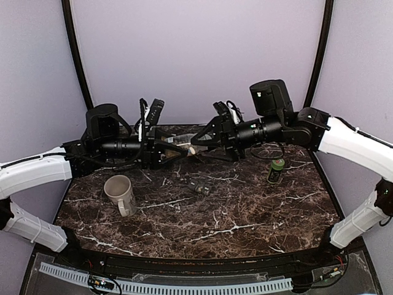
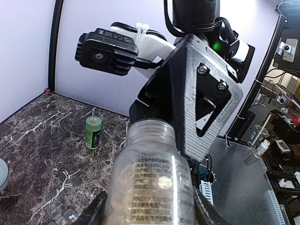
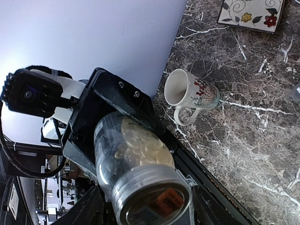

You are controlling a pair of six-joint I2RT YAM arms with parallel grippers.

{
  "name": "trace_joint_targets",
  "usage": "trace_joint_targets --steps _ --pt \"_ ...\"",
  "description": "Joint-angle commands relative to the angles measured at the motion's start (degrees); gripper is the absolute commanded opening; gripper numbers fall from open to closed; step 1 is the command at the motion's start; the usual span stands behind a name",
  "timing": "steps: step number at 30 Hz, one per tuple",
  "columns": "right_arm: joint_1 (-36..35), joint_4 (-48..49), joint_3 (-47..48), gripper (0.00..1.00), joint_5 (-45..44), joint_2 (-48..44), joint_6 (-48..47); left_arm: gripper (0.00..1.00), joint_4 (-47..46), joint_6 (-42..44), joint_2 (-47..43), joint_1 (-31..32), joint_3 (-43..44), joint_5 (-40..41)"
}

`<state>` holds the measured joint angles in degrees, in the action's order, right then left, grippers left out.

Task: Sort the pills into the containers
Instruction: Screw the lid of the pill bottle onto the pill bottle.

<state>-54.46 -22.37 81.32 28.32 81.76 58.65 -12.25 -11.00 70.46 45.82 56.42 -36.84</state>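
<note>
Pill bottle (image 2: 150, 183) spans from left end effector (image 1: 174, 149) to right end effector (image 1: 198, 141).

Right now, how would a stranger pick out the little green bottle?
Start at the dark marble table. Near its right edge stands a small upright bottle. It alone is green; the white mug sits far left.

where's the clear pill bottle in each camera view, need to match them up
top view: clear pill bottle in the air above the back middle of the table.
left wrist: the bottle fills the bottom centre, its neck pointing up.
right wrist: the bottle is at the bottom, left of centre, one end towards the camera.
shared landmark: the dark marble table shows in all three.
</note>
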Motion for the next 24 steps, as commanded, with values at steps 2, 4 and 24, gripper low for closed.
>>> trace_joint_targets --steps 2,4,24 --pt "-0.4 -3.6 1.2 0.64 -3.0 -2.1 -6.0 0.0 -3.2 -2.9 0.7 -1.1 1.9 -3.1" --pt "-0.5 -4.1 1.2 0.65 -3.0 -2.2 -7.3 0.0 -3.2 -3.7 1.3 -1.4 2.2 -3.9" --pt "-3.1 -15.5 1.2 0.68 -14.9 -8.7 -31.0 0.0 -11.9 -20.5 9.2 -6.8 4.1 -21.8"
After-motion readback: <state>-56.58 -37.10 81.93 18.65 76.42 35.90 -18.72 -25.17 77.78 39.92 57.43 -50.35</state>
